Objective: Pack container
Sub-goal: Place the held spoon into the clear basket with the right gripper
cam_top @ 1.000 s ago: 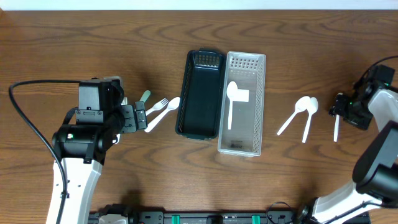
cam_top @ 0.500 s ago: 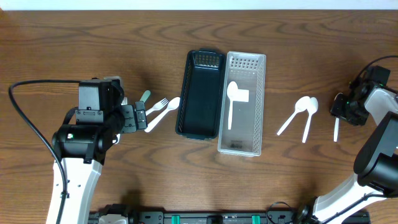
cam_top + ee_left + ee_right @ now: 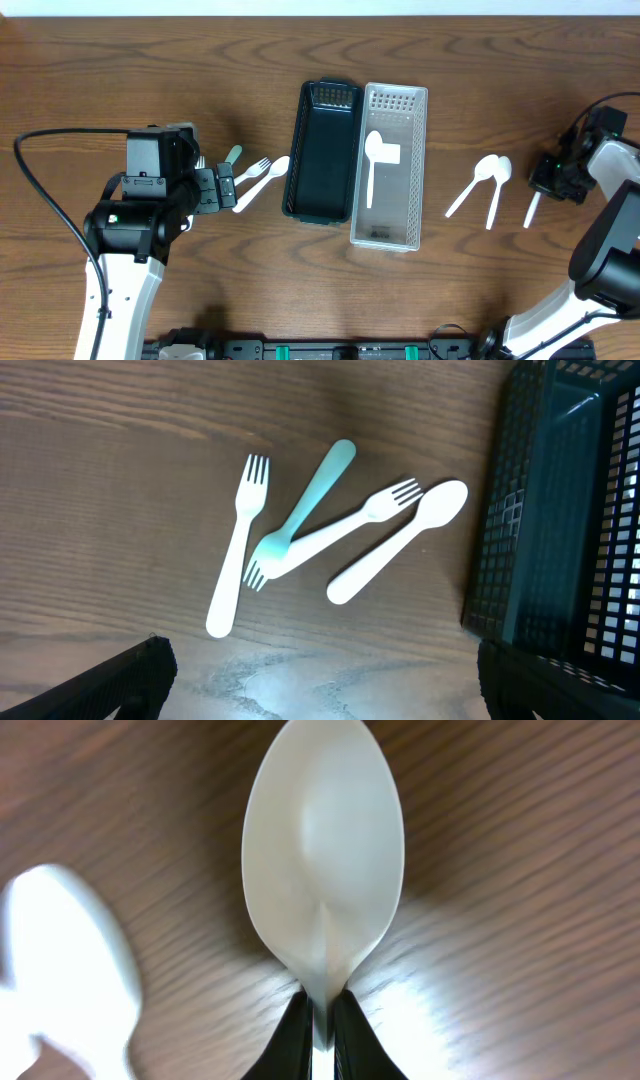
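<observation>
A black basket (image 3: 300, 150) and a white basket (image 3: 422, 160) stand side by side at the table's middle; one white spoon (image 3: 372, 165) lies in the white one. My right gripper (image 3: 547, 182) (image 3: 320, 1008) is shut on the neck of a white spoon (image 3: 322, 850), whose other end (image 3: 532, 210) pokes out toward the lower left. My left gripper (image 3: 225, 188) (image 3: 320, 695) stands wide open over bare wood. Just ahead of it lie a white fork (image 3: 238, 550), a teal utensil (image 3: 315, 490), a second white fork (image 3: 345, 525) and a white spoon (image 3: 400, 555).
Two more white spoons (image 3: 478, 185) (image 3: 497, 192) lie on the wood between the white basket and my right gripper. The black basket's mesh wall (image 3: 560, 510) rises at the right of the left wrist view. A black cable (image 3: 40, 190) loops at the left.
My right gripper has closed on the spoon, and the spoon's free end has swung slightly left into a tilt. The left arm has not moved.
</observation>
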Robot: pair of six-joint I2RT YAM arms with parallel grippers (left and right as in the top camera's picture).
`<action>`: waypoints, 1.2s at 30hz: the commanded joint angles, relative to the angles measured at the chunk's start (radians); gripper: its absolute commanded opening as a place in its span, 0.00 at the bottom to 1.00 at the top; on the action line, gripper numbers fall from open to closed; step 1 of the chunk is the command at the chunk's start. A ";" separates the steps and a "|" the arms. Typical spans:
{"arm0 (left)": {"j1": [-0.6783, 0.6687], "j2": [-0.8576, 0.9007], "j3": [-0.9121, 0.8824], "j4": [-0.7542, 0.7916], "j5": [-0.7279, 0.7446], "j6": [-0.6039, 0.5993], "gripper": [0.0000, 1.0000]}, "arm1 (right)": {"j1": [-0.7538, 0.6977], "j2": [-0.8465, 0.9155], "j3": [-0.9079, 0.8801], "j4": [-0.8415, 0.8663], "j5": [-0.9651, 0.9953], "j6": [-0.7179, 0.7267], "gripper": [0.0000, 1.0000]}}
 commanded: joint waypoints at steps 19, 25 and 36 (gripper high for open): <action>0.006 0.003 0.018 -0.003 -0.012 0.017 0.98 | 0.709 -0.228 0.118 0.056 -0.142 0.325 0.01; 0.006 0.003 0.018 -0.003 -0.012 0.017 0.98 | 0.781 -0.063 0.118 0.158 -0.030 0.413 0.14; 0.006 0.003 0.018 -0.003 -0.012 0.017 0.98 | 0.654 -0.272 0.141 0.174 -0.069 0.278 0.60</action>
